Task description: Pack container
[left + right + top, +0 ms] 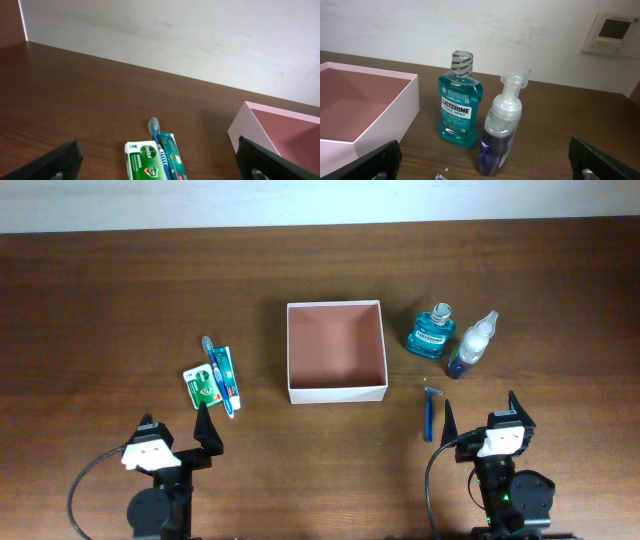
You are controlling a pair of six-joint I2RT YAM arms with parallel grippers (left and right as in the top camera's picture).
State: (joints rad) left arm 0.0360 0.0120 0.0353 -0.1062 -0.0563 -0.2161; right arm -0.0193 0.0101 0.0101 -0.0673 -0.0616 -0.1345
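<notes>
Though dark, wood-grain table (100,300) around container (337,392), white wall (175,40) with panel (612,32) beyond.

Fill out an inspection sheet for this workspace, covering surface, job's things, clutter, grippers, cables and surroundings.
Surface: dark wooden table, no spills seen.
Job's things: container upright, empty, mid-table; soap pack, toothbrush, toothpaste to its left; mouthwash bottle, pump bottle, razor to its right.
Clutter: nothing seen.
Grippers: left gripper and right gripper at near edge, fingers open, holding nothing.
Cables: left cable and right cable loop beside the grippers.
Surroundings: pale wall behind table; wall panel at right.
</notes>
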